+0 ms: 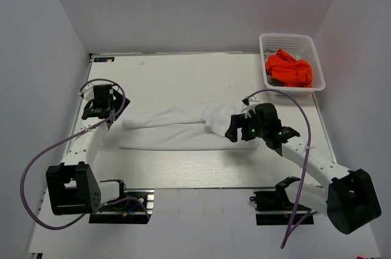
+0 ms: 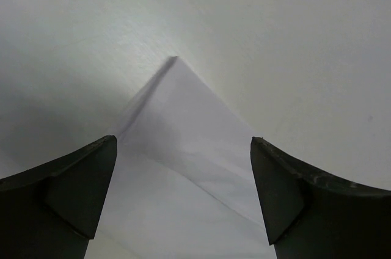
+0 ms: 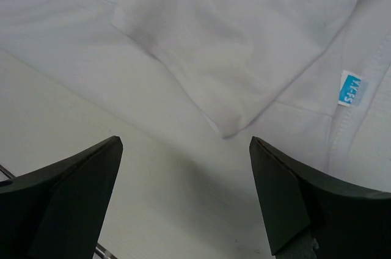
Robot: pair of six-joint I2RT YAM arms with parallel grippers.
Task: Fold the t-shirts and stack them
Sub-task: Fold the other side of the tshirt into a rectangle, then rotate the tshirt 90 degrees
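The white t-shirt [image 1: 177, 127] lies folded into a long band across the middle of the table, bunched at its right end. My left gripper [image 1: 102, 111] is open and empty at its left end; in the left wrist view [image 2: 183, 167] a pointed corner of the white cloth [image 2: 183, 124] lies between the fingers. My right gripper [image 1: 235, 129] is open and empty at the shirt's right end; in the right wrist view [image 3: 186, 173] a folded sleeve [image 3: 232, 45] and a blue label [image 3: 350, 88] lie just ahead. The orange t-shirt [image 1: 288, 68] is crumpled in the basket.
The white lattice basket [image 1: 269, 45] stands at the table's far right corner. White walls close in the table on the left, back and right. Purple cables loop from both arms. The table's near edge [image 1: 195, 188] lies in front of the shirt.
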